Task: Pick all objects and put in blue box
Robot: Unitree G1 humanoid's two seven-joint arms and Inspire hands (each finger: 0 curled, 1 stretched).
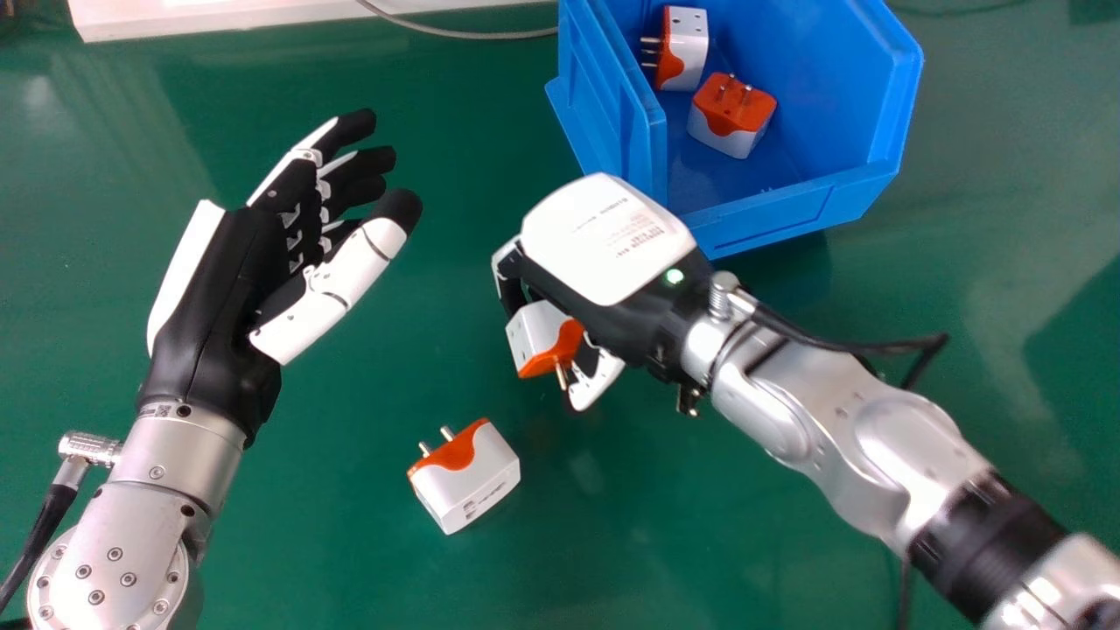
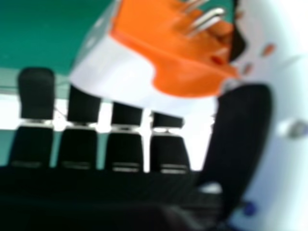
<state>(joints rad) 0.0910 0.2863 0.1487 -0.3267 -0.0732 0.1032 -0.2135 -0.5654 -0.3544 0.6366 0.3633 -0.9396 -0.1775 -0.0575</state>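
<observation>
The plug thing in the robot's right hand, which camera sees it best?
The right hand view, because the plug adapter is right up close, with its white body, wavy orange part and metal prongs. The head view shows it smaller, partly covered by the right hand gripping it over the green table.

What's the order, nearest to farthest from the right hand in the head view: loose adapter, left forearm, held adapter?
1. Held adapter, in the right hand.
2. Loose adapter, on the table, left and nearer the robot.
3. Left forearm, at the view's lower left.
</observation>
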